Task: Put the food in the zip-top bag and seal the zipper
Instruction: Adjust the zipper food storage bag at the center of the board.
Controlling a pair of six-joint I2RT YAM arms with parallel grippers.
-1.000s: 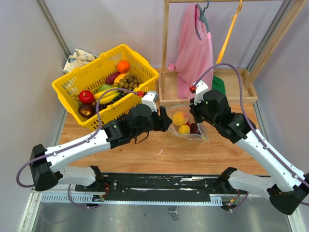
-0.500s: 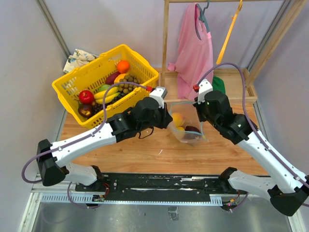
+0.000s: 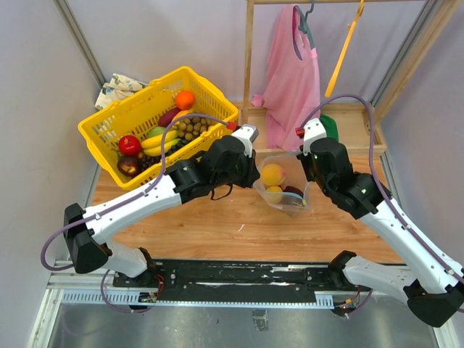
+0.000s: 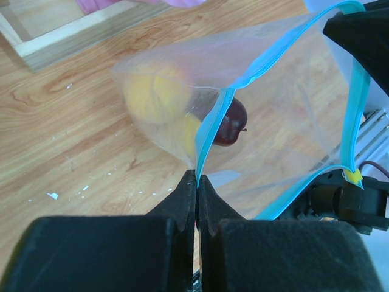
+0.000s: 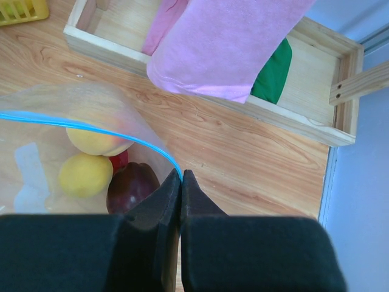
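We had the zip-top bag [image 3: 281, 185] over the middle of the worktop [image 3: 217, 225], mouth gaping, food [image 5: 85, 173] slumped in the bottom. Left end effector [image 4: 196, 182] was pinched shut on the zipper [image 4: 209, 131] at the bag's 9 o'clock, right end effector [image 5: 180, 176] clamped on it at 3 o'clock. That film looked thin, floppy and slick, so we'd only trust a grip on the stiffer zipper strip.

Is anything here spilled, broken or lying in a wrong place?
Nothing spilled or broken. The left gripper and right gripper pinch the zipper of the zip-top bag, fruit inside. Only small white flecks lie on the table.
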